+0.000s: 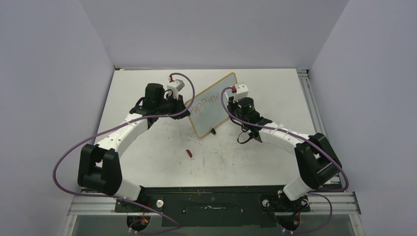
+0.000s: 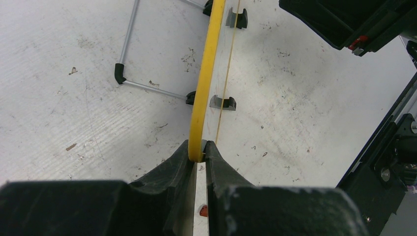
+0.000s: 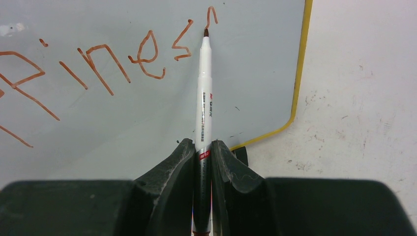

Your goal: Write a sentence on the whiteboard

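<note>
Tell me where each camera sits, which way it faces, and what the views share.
Top external: above and behind the bases, looking down at the table and whiteboard; both arms show.
Left wrist: on the left arm, looking along the whiteboard edge-on; the left gripper pinches its rim.
Right wrist: on the right arm, facing the board's face; the right gripper holds a marker at the lettering.
Shared: top and right wrist views both show the lettering.
</note>
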`<state>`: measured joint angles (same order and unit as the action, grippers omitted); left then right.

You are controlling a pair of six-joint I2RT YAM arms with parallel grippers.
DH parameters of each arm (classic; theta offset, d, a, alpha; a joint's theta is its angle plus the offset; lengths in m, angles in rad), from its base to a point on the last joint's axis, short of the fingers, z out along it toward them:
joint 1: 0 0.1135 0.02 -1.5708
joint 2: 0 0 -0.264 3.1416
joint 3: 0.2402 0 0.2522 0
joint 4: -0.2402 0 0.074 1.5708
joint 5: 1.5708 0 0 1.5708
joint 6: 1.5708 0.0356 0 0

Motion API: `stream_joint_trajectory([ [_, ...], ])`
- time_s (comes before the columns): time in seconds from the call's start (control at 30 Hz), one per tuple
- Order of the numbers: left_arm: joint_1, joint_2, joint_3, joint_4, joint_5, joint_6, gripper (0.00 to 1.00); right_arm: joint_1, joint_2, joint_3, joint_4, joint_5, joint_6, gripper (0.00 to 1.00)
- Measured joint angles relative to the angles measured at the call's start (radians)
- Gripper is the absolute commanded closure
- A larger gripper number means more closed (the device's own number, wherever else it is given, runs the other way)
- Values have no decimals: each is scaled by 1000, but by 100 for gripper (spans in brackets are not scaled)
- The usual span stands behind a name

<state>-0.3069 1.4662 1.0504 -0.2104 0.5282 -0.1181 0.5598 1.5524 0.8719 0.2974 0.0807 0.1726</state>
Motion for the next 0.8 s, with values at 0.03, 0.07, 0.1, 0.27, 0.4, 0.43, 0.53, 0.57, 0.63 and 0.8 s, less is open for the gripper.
stream_joint_trajectory([
  [0.03, 0, 0, 0, 0, 0, 0, 100, 0, 0, 0, 0, 2, 0, 95],
  [0.07, 0, 0, 0, 0, 0, 0, 100, 0, 0, 0, 0, 3, 1, 95],
  [0.1, 0, 0, 0, 0, 0, 0, 100, 0, 1, 0, 0, 6, 2, 95],
  [0.27, 0, 0, 0, 0, 0, 0, 100, 0, 17, 0, -1, 19, 4, 95],
  [0.4, 0, 0, 0, 0, 0, 0, 100, 0, 29, 2, -3, 24, 7, 95],
  [0.43, 0, 0, 0, 0, 0, 0, 100, 0, 32, 2, -6, 25, 7, 95],
  [0.53, 0, 0, 0, 0, 0, 0, 100, 0, 34, 2, -8, 27, 7, 95],
  [0.57, 0, 0, 0, 0, 0, 0, 100, 0, 34, 2, -8, 27, 7, 95],
  [0.63, 0, 0, 0, 0, -1, 0, 100, 0, 34, 2, -8, 27, 8, 95],
  [0.8, 0, 0, 0, 0, 0, 0, 100, 0, 34, 2, -9, 27, 8, 95],
])
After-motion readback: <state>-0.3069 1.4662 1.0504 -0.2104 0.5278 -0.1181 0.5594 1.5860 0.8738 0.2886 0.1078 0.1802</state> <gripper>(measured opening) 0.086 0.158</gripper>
